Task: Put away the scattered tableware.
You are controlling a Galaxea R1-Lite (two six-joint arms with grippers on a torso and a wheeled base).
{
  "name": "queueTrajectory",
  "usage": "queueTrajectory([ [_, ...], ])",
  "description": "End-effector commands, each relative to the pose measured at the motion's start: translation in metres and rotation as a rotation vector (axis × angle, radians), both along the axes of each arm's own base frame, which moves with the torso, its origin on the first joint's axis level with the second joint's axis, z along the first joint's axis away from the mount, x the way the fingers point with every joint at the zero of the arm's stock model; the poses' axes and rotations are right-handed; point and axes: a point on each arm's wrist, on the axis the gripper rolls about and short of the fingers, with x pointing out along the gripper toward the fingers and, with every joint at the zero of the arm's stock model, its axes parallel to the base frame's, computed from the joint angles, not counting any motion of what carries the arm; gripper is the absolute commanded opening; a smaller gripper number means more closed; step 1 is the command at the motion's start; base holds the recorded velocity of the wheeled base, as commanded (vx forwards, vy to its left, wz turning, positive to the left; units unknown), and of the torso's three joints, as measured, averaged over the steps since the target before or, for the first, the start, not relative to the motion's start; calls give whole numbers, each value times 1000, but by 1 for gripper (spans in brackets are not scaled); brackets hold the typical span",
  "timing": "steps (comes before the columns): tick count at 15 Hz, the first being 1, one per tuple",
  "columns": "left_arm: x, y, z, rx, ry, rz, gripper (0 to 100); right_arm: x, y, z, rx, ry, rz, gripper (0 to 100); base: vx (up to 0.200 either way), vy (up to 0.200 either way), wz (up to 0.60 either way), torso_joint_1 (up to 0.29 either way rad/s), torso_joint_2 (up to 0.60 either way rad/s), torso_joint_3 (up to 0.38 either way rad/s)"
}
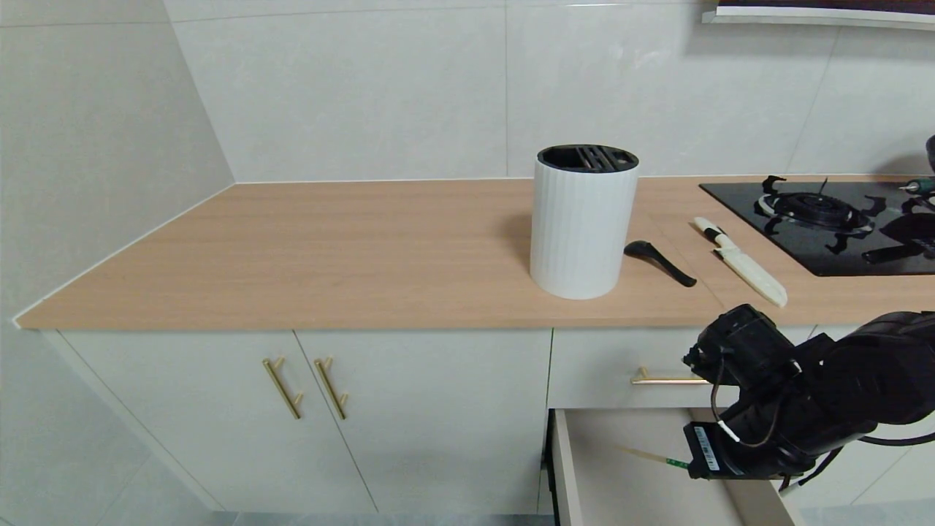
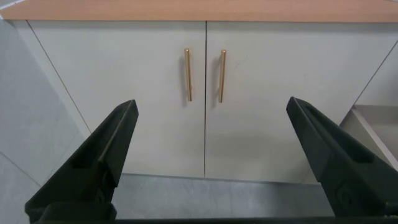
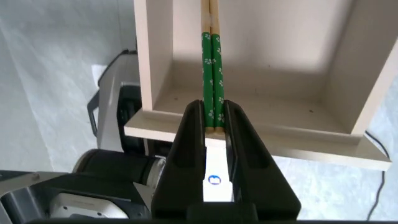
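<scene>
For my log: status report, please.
Right gripper shut on chopsticks, over open drawer. Left gripper open. Knife, spoon on counter. No obstacle seen.

Holder on counter; spoon right of it, knife farther right; chopsticks over drawer.

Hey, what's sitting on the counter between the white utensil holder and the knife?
A black spoon lies on the countertop between the white utensil holder and the knife, as the head view shows.
</scene>
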Motion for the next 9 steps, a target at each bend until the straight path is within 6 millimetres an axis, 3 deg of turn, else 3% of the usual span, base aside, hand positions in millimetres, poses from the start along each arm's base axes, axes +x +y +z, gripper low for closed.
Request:
queueTrajectory([
  [1, 0, 0, 0, 0, 1, 1, 100, 0, 1, -2, -2, 7, 5, 0, 0, 0, 0, 0, 0, 0],
  [9, 0, 0, 0, 0, 1, 1, 100, 1, 1, -5, -18, -53, -10, 0, 0, 0, 0, -165, 420, 253],
])
